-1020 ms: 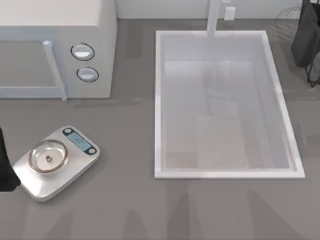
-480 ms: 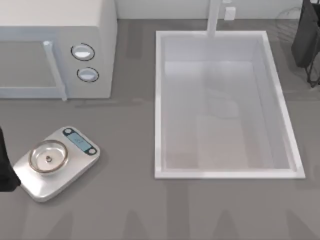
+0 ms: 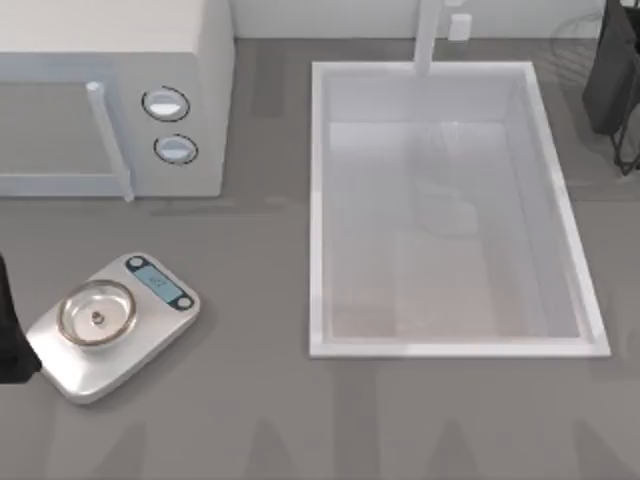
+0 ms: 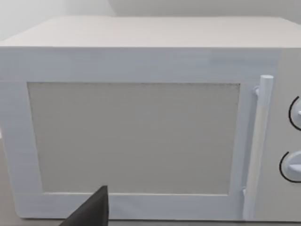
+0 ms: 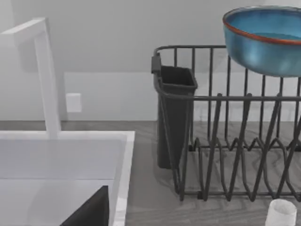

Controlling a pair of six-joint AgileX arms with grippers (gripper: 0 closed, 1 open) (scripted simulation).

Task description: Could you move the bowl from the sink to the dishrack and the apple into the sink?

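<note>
Nothing is being seen to shift on the table since a second ago. The bowl [image 5: 266, 40] is resting on the dishrack [image 5: 225, 141]; grip of either gripper cannot be told.

Ahead of the left gripper's dark fingertip [image 4: 91, 211] stands a boxy white microwave [image 4: 141, 61], its pale grey door window [image 4: 134, 136] facing the gripper, with a white vertical bar handle [image 4: 256, 146] and two round dials [image 4: 294, 141] beyond it.
</note>
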